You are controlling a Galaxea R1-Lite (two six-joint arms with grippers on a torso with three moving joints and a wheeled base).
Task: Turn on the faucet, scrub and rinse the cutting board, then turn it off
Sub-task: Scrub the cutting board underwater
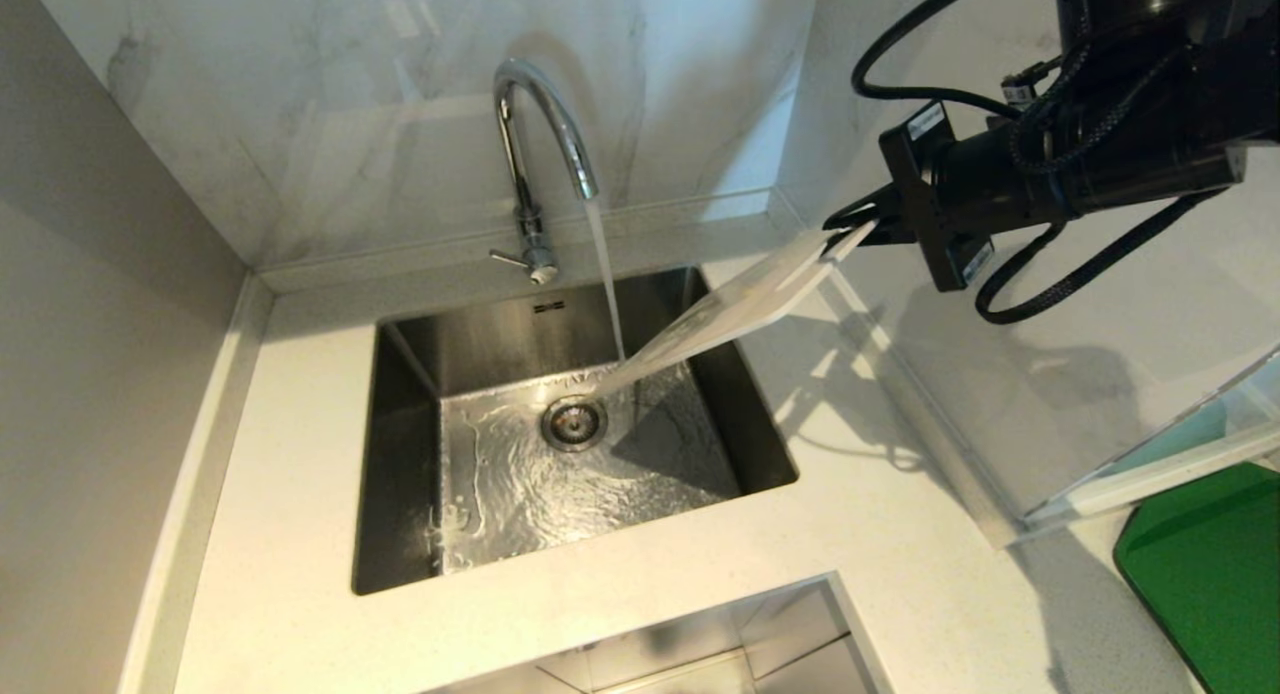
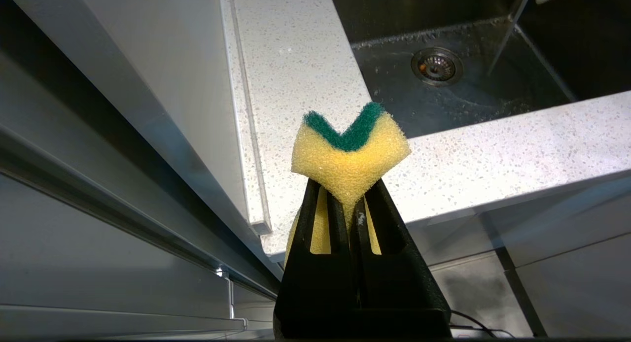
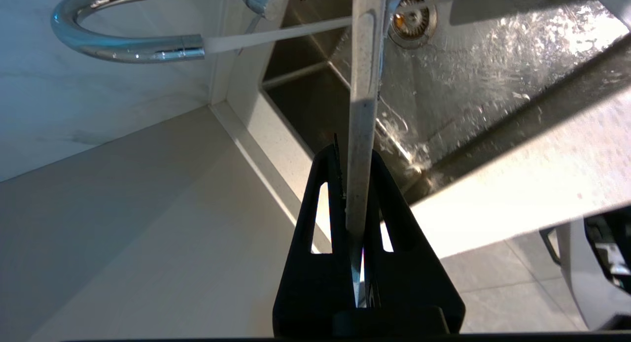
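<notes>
We find the tall chrome gooseneck faucet (image 1: 540, 144) running: a clear stream falls from its arched spout into the square stainless steel sink (image 1: 400, 454), and water is spreading across the basin floor around the round metal drain (image 1: 573, 421).

The right hand (image 1: 868, 226) is clenched on one short end of the large cream-white rectangular plastic cutting board (image 1: 735, 309). The board is held in the air over the right-hand part of the sink, its long axis sloping down and away from the hand toward the faucet, so that its low far end sits at the foot of the stream, above the drain. The right wrist view shows the board edge-on between the fingers, with the stream meeting it part-way along.

The left hand (image 2: 350, 219) is out of the head view, low in front of the pale speckled stone desk (image 1: 300, 614); it is grasping a small yellow sponge with a green scouring face (image 2: 351, 150), folded into a V (apart from the board).

In our judgement rinsing is under way. The board lies up and to the right of the sponge, so any further scrubbing would call for the left arm to rise across the sink. The faucet's thin side lever (image 1: 508, 260) appears nearer the left arm.

A dark green board (image 1: 1205, 574) lies at the desk's right edge.
</notes>
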